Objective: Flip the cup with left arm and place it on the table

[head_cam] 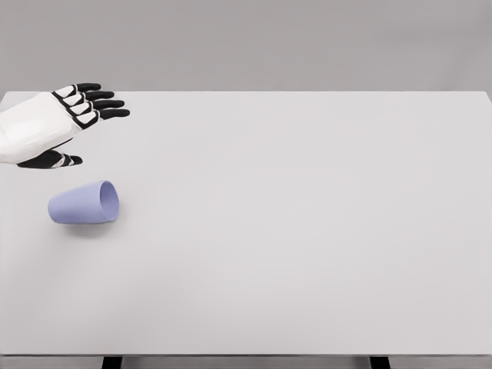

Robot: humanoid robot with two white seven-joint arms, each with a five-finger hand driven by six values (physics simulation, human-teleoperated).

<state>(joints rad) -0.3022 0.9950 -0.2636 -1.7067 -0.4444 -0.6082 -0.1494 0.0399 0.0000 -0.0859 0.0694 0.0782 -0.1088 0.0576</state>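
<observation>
Left hand (58, 127) spread, holding nothing, near table's (307, 231) left edge – lilac cup (83, 203) on its side just below, open tabletop rightward.

At the upper left of the frame the left hand (58, 123) reaches in from the left edge, its black-tipped fingers (104, 104) spread and holding nothing. Just below it, at middle left, a pale blue cup (83, 203) lies on its side on the white table (307, 231), its mouth facing right, apart from the hand.
</observation>
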